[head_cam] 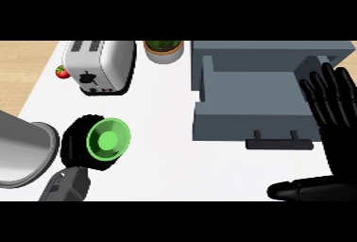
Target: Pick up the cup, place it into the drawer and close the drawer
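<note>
White counter [181, 165] fills most of the scene. Wood-toned floor [28, 66] shows at far left. On the counter: toaster [97, 66] far left, potted plant [164, 49] beside it, grey pot [21, 149] near left.

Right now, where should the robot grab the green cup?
Probably around its sides, coming from the left. The cup faces mouth-up, and the left hand already curls around it there. The drawer sits open to its right.

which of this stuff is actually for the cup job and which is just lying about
For the job: green cup, held in the left hand; open grey drawer; right hand.
Lying about: toaster, potted plant, strawberry, metal pot.
</note>
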### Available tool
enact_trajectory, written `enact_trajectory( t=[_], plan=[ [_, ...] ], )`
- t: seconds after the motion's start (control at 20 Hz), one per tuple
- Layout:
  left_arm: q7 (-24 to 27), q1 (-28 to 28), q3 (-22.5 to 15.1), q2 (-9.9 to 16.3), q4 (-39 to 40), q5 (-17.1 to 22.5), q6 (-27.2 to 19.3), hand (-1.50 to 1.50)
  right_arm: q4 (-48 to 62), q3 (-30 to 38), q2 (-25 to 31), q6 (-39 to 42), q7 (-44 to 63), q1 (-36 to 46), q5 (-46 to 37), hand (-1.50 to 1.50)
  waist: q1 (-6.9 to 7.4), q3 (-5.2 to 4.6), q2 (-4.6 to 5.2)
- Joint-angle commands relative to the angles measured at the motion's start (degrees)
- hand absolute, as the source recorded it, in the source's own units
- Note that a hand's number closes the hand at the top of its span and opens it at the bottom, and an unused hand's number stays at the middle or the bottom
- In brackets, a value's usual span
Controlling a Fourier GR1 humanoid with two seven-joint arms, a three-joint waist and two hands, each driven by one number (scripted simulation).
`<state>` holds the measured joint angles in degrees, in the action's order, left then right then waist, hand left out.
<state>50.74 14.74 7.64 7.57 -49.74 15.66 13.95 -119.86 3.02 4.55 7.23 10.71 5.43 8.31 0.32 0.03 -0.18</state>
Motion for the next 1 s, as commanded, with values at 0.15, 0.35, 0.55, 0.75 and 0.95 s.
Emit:
enact_trajectory(
  t=[0.15, 0.35, 0.55, 0.75, 0.95],
  plan=[
    [-15.03, -1.39, -6.15, -2.99, -21.49, 1.32, -2.29, 1.5, -1.37, -0.6, -0.6, -0.27, 0.19, -2.08, -0.56, -1.5, 0.29, 0.05, -0.15],
    [-28.1, 2.2, -6.42, -2.91, -31.48, 3.78, -7.12, 1.5, 0.86, -0.01, -0.15, -0.97, 0.87, 0.57, -1.16, -1.5, 0.22, 0.02, -0.07],
    [-32.11, 5.5, -8.54, -6.06, -35.71, 2.36, -12.12, 1.5, 2.75, 2.37, 0.7, 0.66, -1.94, -0.35, 0.56, -1.5, -0.21, 0.0, 0.08],
    [-32.26, 14.2, -7.11, -5.8, -29.74, 0.12, -14.73, 1.5, 0.12, 3.8, 2.08, 4.5, -3.59, -4.01, 4.48, -1.5, -0.81, -0.01, 0.17],
    [-40.77, 19.89, -8.52, -6.79, -34.3, -1.54, -20.34, 1.5, 1.73, 4.56, 2.4, 2.65, -1.99, -0.81, 3.26, -1.5, -0.57, -0.01, 0.13]
  ],
)
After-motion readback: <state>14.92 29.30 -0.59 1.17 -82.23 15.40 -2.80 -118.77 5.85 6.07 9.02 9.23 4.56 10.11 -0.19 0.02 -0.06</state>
